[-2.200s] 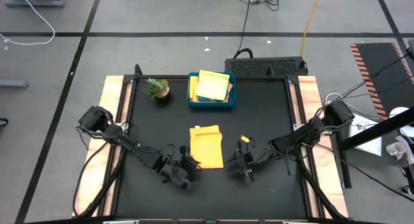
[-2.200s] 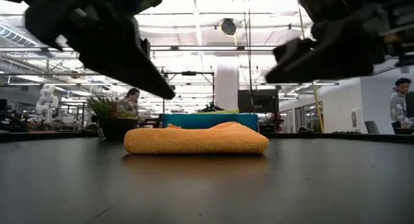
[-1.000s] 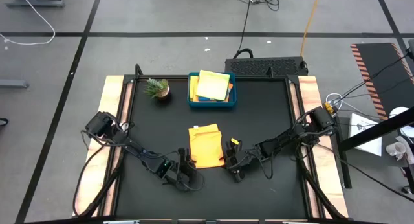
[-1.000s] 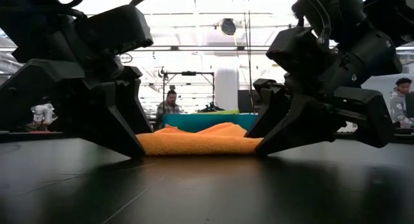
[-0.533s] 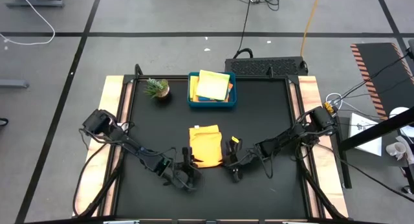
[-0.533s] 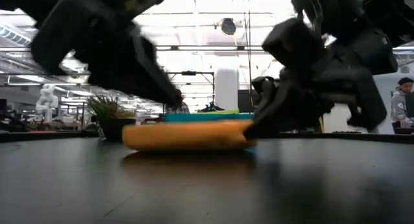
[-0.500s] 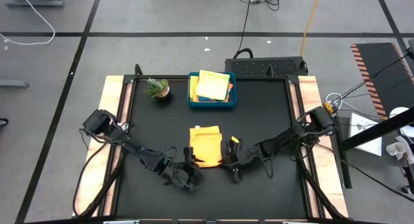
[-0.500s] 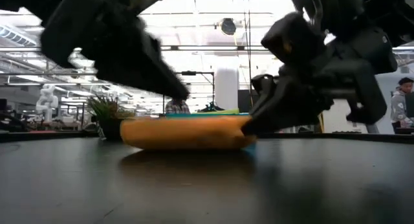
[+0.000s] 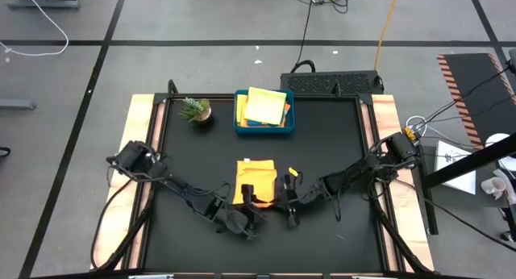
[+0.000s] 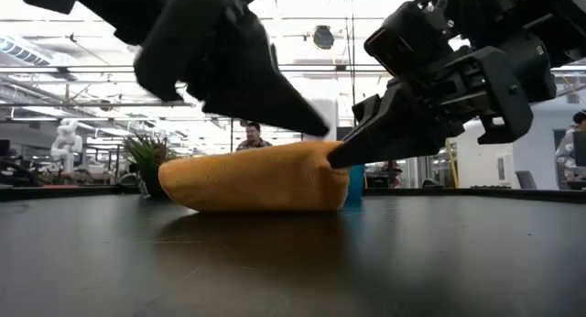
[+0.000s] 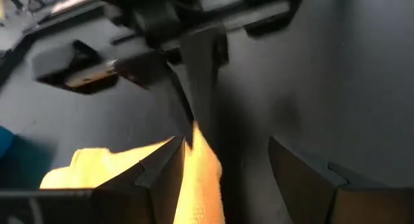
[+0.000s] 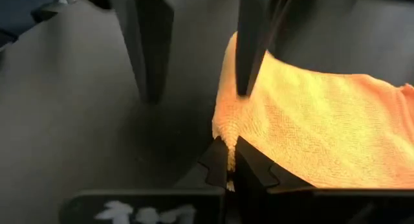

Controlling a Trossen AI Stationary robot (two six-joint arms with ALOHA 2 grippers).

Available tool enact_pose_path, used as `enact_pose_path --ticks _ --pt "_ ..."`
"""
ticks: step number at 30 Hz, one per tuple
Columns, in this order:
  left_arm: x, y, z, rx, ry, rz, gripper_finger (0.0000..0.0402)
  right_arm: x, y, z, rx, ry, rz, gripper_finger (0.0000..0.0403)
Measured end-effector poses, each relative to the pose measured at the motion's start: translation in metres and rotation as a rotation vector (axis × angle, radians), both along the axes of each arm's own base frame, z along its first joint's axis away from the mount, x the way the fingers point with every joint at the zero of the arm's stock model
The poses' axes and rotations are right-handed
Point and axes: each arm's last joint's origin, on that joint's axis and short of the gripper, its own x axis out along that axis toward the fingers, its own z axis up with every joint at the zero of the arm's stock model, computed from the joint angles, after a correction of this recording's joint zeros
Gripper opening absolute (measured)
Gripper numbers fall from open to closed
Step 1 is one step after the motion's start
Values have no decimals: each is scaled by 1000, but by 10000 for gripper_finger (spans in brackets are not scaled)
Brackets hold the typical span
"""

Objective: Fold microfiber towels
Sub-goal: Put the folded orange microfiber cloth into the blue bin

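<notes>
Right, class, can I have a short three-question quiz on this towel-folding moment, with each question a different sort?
1. True or false: the right gripper is pinching an edge of the orange towel.
2. Multiple choice: what stands beside the teal tray, towards the left arm's side of the table? A) a small potted plant B) a mug C) a folded blue towel
3. Fill in the blank: the left gripper, at the same towel's near edge, has its fingers ____ (open or shut).

Key: 1 true; 2 A; 3 open.
</notes>
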Motion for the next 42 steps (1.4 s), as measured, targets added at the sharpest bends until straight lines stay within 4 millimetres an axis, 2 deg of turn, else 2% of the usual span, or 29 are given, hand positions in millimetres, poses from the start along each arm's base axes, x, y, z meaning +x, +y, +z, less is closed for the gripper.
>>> enact_pose_path --ticks 6,11,17,20,24,27,28,31,36,42 --pt "19 -1 -14 123 173 84 225 0 -1 -1 13 12 1 1" --pt "31 -1 -17 134 210 117 225 0 0 -1 29 16 12 1" --pt "32 4 -17 131 217 138 222 0 0 0 30 14 11 1" --pt "31 4 -18 153 235 140 195 0 0 0 30 13 11 1" --pt "29 4 -17 179 240 158 110 0 0 1 -24 -8 39 10" --pt "28 2 -18 182 243 156 28 0 2 1 -103 -32 75 33" --pt "28 2 -18 183 245 155 16 0 3 2 -134 -40 76 43" --pt "24 1 -12 189 257 152 13 -2 4 1 -245 -46 52 77" --pt "14 4 15 162 249 163 7 -5 5 -1 -415 -28 3 147" --pt "6 8 41 143 231 152 5 -3 3 1 -466 -48 1 233"
